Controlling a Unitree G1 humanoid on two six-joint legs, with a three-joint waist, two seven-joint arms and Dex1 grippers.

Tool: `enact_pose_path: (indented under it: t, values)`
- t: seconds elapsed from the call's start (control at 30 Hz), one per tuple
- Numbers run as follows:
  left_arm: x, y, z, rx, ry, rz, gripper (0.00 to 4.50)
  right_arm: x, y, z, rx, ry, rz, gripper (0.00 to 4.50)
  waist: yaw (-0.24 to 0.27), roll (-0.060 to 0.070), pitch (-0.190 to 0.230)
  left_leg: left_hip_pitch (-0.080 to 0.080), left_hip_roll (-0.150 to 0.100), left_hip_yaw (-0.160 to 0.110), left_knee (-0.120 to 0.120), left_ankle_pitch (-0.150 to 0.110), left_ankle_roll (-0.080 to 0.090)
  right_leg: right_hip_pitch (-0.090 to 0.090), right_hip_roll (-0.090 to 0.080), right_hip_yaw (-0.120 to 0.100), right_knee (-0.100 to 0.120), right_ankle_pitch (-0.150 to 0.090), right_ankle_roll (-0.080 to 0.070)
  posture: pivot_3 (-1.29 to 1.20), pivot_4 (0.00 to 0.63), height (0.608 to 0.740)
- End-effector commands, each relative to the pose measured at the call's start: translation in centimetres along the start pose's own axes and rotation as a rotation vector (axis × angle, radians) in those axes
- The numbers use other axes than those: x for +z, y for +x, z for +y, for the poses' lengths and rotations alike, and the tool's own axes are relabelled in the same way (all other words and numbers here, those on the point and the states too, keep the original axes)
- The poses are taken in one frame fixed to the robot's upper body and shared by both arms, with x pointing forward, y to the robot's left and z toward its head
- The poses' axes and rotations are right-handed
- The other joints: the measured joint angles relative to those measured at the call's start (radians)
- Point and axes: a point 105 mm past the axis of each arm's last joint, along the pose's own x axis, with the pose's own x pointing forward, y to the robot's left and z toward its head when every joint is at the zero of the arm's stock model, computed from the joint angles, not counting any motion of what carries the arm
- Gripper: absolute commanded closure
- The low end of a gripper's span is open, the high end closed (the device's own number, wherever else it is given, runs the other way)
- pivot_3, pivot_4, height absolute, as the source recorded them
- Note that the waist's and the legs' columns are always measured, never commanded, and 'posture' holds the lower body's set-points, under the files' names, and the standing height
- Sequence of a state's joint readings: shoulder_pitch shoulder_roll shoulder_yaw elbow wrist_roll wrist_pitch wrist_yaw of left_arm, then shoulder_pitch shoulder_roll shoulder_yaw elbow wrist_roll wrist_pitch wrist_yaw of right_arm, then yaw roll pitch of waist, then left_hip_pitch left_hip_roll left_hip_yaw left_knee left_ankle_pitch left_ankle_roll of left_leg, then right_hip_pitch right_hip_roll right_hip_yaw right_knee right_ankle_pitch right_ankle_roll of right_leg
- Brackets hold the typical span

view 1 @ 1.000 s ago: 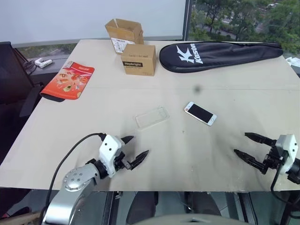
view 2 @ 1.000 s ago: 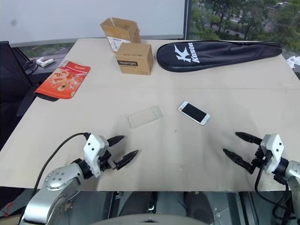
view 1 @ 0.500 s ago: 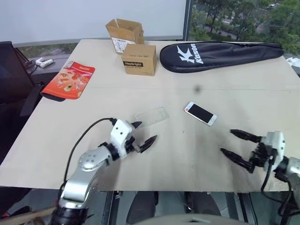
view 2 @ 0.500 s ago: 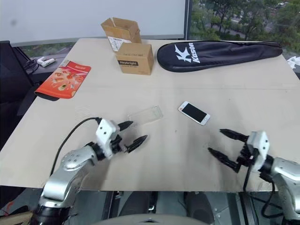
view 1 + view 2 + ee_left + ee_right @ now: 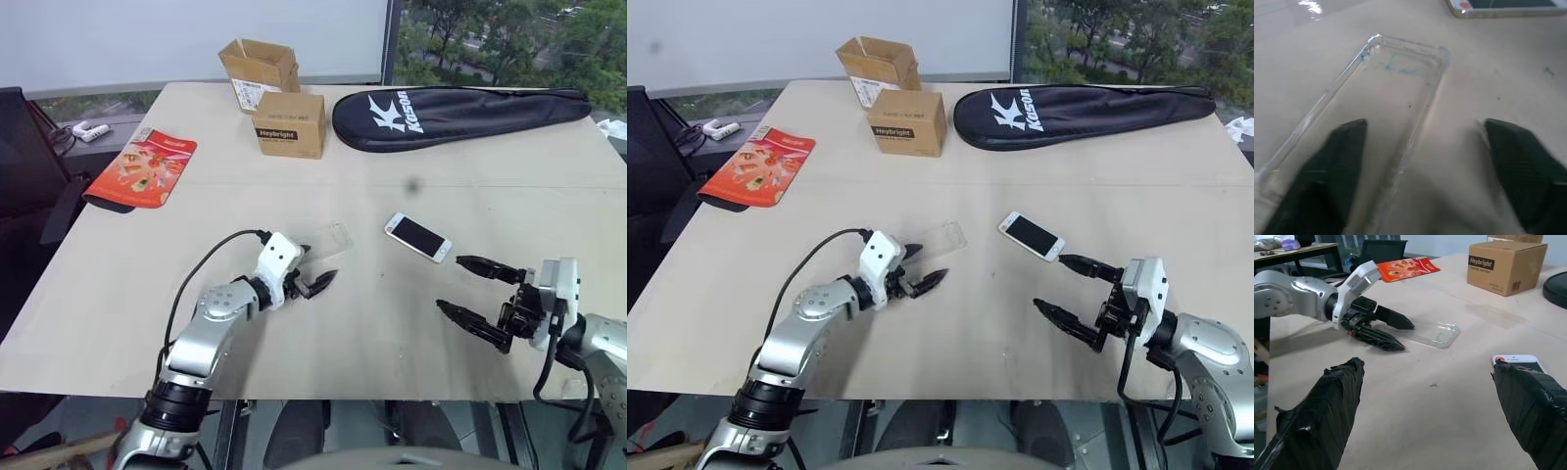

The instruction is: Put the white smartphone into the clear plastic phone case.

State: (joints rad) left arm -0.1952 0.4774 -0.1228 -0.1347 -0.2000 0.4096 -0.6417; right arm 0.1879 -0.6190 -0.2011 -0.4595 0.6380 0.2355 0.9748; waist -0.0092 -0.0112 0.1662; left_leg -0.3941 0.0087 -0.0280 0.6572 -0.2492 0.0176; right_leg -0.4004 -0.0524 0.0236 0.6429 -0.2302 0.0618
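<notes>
Head views: the clear plastic phone case (image 5: 326, 238) lies flat mid-bench (image 5: 294, 176); the white smartphone (image 5: 418, 237) lies beside it, apart, screen up. The left pincer (image 5: 315, 274) sits at the case's near end, fingers parted, 1 over the case. The right pincer (image 5: 473, 291) hovers near the smartphone, spread wide, empty. Left wrist view: its fingers (image 5: 1332, 171) straddle the case's long edge. Right wrist view: both fingers (image 5: 1327, 401) stand wide apart, smartphone (image 5: 1520, 364) beside 1.
</notes>
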Motion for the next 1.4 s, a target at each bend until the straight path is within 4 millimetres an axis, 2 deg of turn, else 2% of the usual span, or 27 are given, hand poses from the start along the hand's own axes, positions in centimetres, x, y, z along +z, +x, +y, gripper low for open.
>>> enact_pose_path:
  t: [0.03, 0.17, 0.4, 0.63, 0.77, 0.9, 1.13, 1.23, 1.3, 1.37, 1.4]
  values:
    - [-1.5, 0.2, -0.6, -0.047, -0.012, 0.074, 2.57, 1.2, 0.1, 0.3, 0.017, -0.046, -0.020, 0.00, 0.000, 0.000, 0.000, 0.000, 0.000, 0.000, 0.000, 0.000, 0.000, 0.000, 0.000, 0.000, 0.000, 0.000, 0.000, 0.00, 0.150, 0.740]
    - [-1.4, 0.2, -1.0, -0.104, 0.034, 0.112, 4.47, 1.2, 0.1, 0.4, 0.019, -0.052, -0.017, 0.00, 0.002, 0.000, 0.000, 0.000, 0.000, 0.000, 0.000, 0.000, 0.000, 0.000, 0.000, 0.001, 0.000, 0.000, 0.000, 0.00, 0.150, 0.740]
    - [-1.3, -0.2, -2.1, -0.210, 0.100, 0.167, 4.47, 0.8, -0.3, 0.3, 0.025, -0.070, 0.016, 0.00, -0.001, 0.000, 0.000, 0.000, 0.000, 0.000, 0.000, 0.000, 0.000, 0.000, 0.000, 0.001, 0.000, 0.000, 0.000, 0.00, 0.150, 0.740]
    - [1.7, 0.1, -5.0, -0.402, 0.168, 0.094, 4.47, -0.1, -2.3, -0.5, 0.009, -0.111, 0.106, 0.00, 0.008, 0.000, 0.000, -0.001, -0.001, 0.001, 0.000, 0.000, 0.000, 0.000, -0.001, 0.001, -0.001, 0.000, 0.000, 0.00, 0.150, 0.740]
    - [2.7, 0.0, -6.9, -0.534, 0.170, 0.058, 4.47, -0.5, -3.4, -0.5, -0.005, -0.116, 0.146, 0.00, 0.013, 0.000, 0.000, -0.002, -0.001, 0.003, 0.000, 0.000, 0.000, 0.000, -0.001, 0.000, -0.001, 0.000, 0.000, 0.00, 0.150, 0.740]
    - [2.4, -0.6, -8.7, -0.686, 0.201, 0.072, 4.47, -1.6, -4.8, -0.2, -0.013, -0.128, 0.222, 0.00, 0.015, 0.000, 0.000, -0.002, 0.000, 0.002, 0.000, 0.000, 0.000, 0.000, 0.000, -0.001, -0.001, -0.002, -0.003, 0.00, 0.150, 0.740]
    - [1.9, 0.4, -9.1, -0.736, 0.269, 0.095, 4.47, -2.9, -6.7, 0.7, -0.023, -0.137, 0.314, 0.00, 0.021, 0.000, 0.000, -0.002, 0.000, 0.003, 0.001, 0.000, 0.000, 0.000, 0.000, 0.000, -0.001, -0.003, -0.004, 0.00, 0.150, 0.740]
    - [2.3, 0.9, -9.1, -0.708, 0.223, 0.050, 3.73, -2.7, -6.6, 0.6, -0.037, -0.140, 0.302, 0.00, 0.019, 0.000, 0.000, -0.002, 0.000, 0.003, 0.002, 0.000, 0.000, 0.000, 0.000, 0.000, -0.001, -0.003, -0.004, 0.00, 0.150, 0.740]
    - [2.5, 0.8, -9.1, -0.699, 0.209, 0.033, 2.88, -2.5, -6.3, 0.5, -0.046, -0.132, 0.288, 0.00, 0.019, -0.001, 0.000, -0.002, 0.000, 0.003, 0.003, 0.000, 0.000, 0.000, 0.000, 0.000, -0.001, -0.003, -0.003, 0.00, 0.150, 0.740]
    - [3.2, 0.8, -8.5, -0.651, 0.197, -0.012, 1.76, -2.2, -6.0, 0.1, -0.068, -0.092, 0.271, 0.00, 0.018, -0.001, 0.000, -0.002, 0.000, 0.003, 0.003, 0.000, 0.000, 0.000, 0.000, 0.000, -0.001, -0.003, -0.003, 0.00, 0.150, 0.740]
    - [3.6, 0.8, -8.1, -0.622, 0.182, -0.035, 1.37, -2.2, -5.9, -0.2, -0.083, -0.079, 0.269, 0.00, 0.019, -0.001, 0.000, -0.002, 0.000, 0.002, 0.003, 0.000, 0.000, 0.000, 0.000, 0.000, 0.000, -0.003, -0.004, 0.00, 0.150, 0.740]
